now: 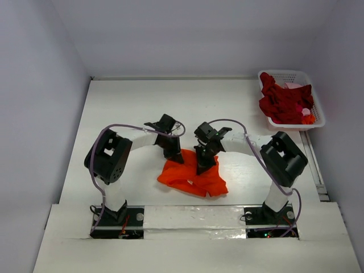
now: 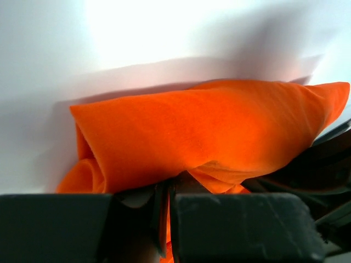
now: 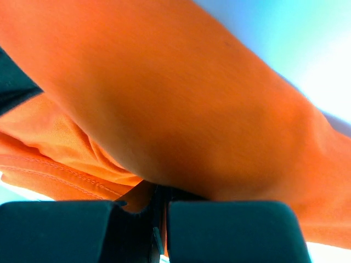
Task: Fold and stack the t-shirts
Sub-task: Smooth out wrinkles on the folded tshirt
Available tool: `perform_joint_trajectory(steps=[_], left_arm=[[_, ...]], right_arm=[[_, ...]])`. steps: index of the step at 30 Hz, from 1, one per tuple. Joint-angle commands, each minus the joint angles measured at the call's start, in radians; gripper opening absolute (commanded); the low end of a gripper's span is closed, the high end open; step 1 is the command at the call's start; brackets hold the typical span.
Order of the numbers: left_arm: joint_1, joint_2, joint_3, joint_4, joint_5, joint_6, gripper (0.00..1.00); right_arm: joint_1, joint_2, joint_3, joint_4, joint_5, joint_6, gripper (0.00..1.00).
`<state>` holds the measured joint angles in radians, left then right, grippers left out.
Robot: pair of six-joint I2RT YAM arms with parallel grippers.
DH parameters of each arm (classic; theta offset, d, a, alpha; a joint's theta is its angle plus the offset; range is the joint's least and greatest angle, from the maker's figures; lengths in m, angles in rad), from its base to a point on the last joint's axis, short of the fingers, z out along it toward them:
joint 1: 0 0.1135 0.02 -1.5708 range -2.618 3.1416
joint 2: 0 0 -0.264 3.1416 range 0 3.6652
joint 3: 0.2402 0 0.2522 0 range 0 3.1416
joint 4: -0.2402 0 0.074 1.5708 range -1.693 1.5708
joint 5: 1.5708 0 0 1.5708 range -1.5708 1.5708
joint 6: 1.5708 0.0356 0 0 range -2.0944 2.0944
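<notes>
Currently the orange t-shirt (image 1: 190,177) lies crumpled on the bench (image 1: 131,108) between the two arms, with the left tool (image 1: 175,156) and the right tool (image 1: 203,168) each pinched shut on cloth along its far side. Judged soft, light and limp, it will sag and bunch, so hems or seams are the better holds. Bare bench extends beyond and leftward; the basket (image 1: 287,75) of dark red shirts (image 1: 281,102) occupies the far right corner.

Orange t-shirt (image 3: 181,104) in the right pincer (image 3: 160,224)
</notes>
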<state>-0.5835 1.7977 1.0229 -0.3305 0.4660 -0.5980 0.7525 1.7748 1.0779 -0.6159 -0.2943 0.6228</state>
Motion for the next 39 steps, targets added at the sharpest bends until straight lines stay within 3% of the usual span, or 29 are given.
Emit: perform_joint_trajectory(steps=[1,7,14,30,39], left_arm=[[0.082,-0.024,-0.041,-0.016,-0.089,0.064,0.00],[0.171,-0.035,-0.052,-0.015,-0.084,0.087,0.00],[0.182,0.012,0.017,-0.019,-0.081,0.101,0.00],[0.218,0.268,0.396,-0.081,-0.082,0.133,0.00],[0.266,0.365,0.531,-0.119,-0.089,0.156,0.00]], right_arm=[[-0.027,0.037,0.043,0.053,0.032,-0.034,0.00],[-0.056,0.067,0.117,0.036,0.021,-0.047,0.00],[-0.096,0.138,0.241,-0.013,0.040,-0.095,0.00],[-0.229,0.319,0.505,-0.084,0.026,-0.163,0.00],[-0.282,0.403,0.648,-0.130,0.041,-0.176,0.00]])
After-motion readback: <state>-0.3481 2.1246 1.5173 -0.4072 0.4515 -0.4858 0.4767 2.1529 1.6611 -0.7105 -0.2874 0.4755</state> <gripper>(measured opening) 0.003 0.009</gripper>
